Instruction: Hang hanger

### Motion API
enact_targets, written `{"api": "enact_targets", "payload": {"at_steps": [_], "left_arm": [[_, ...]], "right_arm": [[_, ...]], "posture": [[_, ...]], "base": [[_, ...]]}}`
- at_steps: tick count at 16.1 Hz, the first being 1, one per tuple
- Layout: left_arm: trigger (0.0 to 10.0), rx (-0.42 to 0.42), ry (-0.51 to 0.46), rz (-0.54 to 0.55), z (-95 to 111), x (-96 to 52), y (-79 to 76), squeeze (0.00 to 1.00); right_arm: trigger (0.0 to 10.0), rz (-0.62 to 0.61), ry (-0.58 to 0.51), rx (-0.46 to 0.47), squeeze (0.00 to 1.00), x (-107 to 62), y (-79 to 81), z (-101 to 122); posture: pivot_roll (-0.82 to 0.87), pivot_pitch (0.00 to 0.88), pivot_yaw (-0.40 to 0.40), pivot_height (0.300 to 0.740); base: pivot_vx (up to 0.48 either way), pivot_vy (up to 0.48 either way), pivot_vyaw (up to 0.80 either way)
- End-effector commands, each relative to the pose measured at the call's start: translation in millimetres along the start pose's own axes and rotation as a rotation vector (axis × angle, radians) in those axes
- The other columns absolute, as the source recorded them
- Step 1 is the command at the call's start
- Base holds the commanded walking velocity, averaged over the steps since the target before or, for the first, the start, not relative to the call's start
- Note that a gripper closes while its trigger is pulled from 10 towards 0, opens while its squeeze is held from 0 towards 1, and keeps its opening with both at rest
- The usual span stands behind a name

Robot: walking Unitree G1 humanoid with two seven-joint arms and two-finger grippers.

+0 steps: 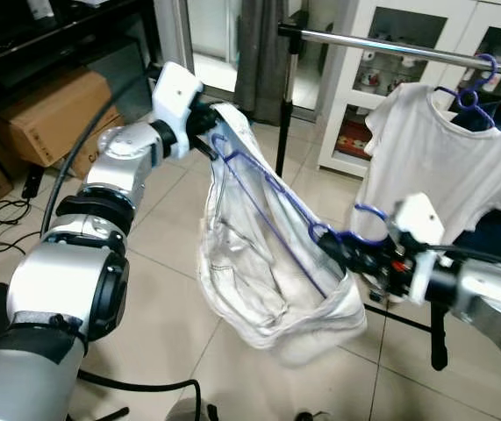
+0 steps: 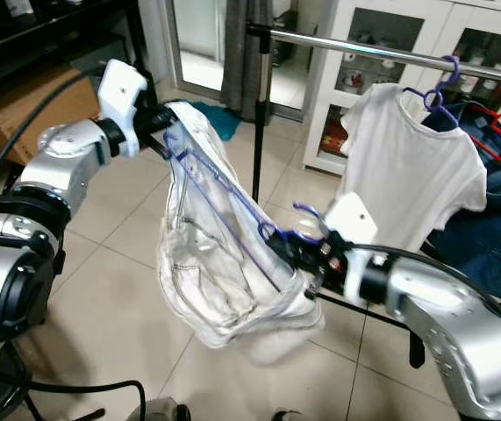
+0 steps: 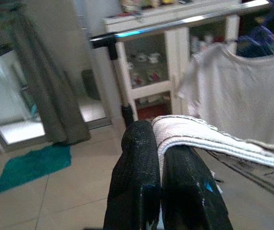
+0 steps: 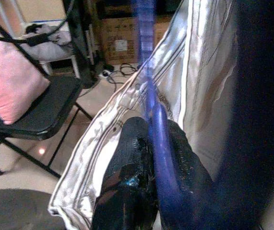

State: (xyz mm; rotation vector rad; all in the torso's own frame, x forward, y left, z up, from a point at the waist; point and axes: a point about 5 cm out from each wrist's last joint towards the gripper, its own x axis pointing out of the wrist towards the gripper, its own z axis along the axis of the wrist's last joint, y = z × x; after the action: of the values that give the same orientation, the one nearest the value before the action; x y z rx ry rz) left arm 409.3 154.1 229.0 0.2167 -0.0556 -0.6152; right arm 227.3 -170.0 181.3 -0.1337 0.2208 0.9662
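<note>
- Nearest, at about 4 o'clock: right gripper clenched on the neck of a blue hanger, hook pointing up; in the right wrist view, blue wire pinched between the black fingers.
- At 11 o'clock: left gripper clamped on the upper edge of a pale, opaque garment; fabric nipped between the fingers in the left wrist view.
- Hanger and garment stretched between both grippers, sagging at centre, well below the rail at 1 o'clock.
- Risk: garment sliding off the tilted hanger if the left grip lets go early, judging by the loose sag.
- Risk: thin wire twisting in the right pinch, so the hook meets the rail askew and misses.
- Risk: hook catching the white T-shirt already hung at 2 o'clock, or knocking its hanger.
- Count: two grippers, one held hanger, one held garment, one rail, one white T-shirt, at least two cardboard boxes at 10 o'clock.
</note>
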Motion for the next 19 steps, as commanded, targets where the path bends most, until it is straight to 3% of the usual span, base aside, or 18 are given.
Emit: {"api": "enact_targets", "payload": {"at_steps": [1, 3, 5, 8, 9, 10, 11, 12, 16, 18, 19], "left_arm": [[0.0, -0.021, -0.096, 0.101, 28, -2.1, 17.8, 0.00], [0.0, -0.144, -0.108, 0.210, 25, -5.5, 26.9, 0.00], [0.0, -0.244, -0.095, 0.248, 13, -7.2, 27.2, 0.00], [0.0, -0.272, -0.058, 0.218, -1, -5.2, 17.9, 0.00], [0.0, -0.264, 0.003, 0.165, -17, -3.5, 5.9, 0.00], [0.0, -0.264, 0.003, 0.165, -17, -3.5, 5.9, 0.00], [0.0, -0.217, 0.079, 0.055, -36, -0.4, -14.1, 0.00], [0.0, -0.209, 0.104, -0.001, -44, 2.8, -27.1, 0.00], [0.0, -0.215, 0.107, -0.089, -52, 12.2, -55.7, 0.00], [0.0, -0.222, 0.082, -0.153, -52, 24.2, -84.2, 0.00], [0.0, -0.229, 0.075, -0.196, -52, 27.4, -96.7, 0.00]], "right_arm": [[0.0, 0.016, 0.007, 0.001, 0.00, -5.0, 1.9, 0], [0.0, 0.033, 0.000, 0.010, 0.00, -7.3, 4.3, -1], [0.0, -0.060, -0.031, 0.045, 0.00, -6.9, -4.2, -2], [0.0, -0.213, -0.090, 0.113, 0.00, -6.8, -20.4, -2], [0.0, -0.340, -0.198, 0.206, 0.00, -7.8, -35.5, 3], [0.0, -0.340, -0.198, 0.206, 0.00, -7.8, -35.5, 3], [0.0, -0.461, -0.349, 0.312, 0.00, -9.0, -49.6, 13], [0.0, -0.522, -0.429, 0.364, 0.00, -8.2, -56.1, 18], [0.0, -0.627, -0.510, 0.414, 0.00, -1.8, -66.7, 25], [0.0, -0.696, -0.611, 0.595, 0.00, 8.3, -71.3, 21], [0.0, -0.748, -0.631, 0.620, 0.00, 7.3, -74.9, 17]], "posture": [[-0.02, 0.000, 0.011, 0.740], [-0.02, 0.000, 0.012, 0.740], [-0.02, 0.000, 0.013, 0.740], [-0.02, 0.000, 0.015, 0.740], [-0.02, 0.000, 0.017, 0.740], [-0.02, 0.000, 0.017, 0.740], [-0.01, 0.000, 0.022, 0.740], [-0.01, 0.000, 0.023, 0.740], [-0.01, 0.000, 0.032, 0.740], [-0.02, 0.000, 0.037, 0.740], [-0.02, 0.000, 0.047, 0.740]], "base": [[0.000, 0.000, 0.00], [0.000, 0.000, 0.00], [0.000, 0.000, 0.00], [0.000, 0.000, 0.00], [0.000, 0.000, 0.00], [0.000, 0.000, 0.00], [0.000, 0.000, 0.00], [0.000, 0.000, 0.00], [0.000, 0.000, 0.00], [0.000, 0.000, 0.00], [0.000, 0.000, 0.00]]}}
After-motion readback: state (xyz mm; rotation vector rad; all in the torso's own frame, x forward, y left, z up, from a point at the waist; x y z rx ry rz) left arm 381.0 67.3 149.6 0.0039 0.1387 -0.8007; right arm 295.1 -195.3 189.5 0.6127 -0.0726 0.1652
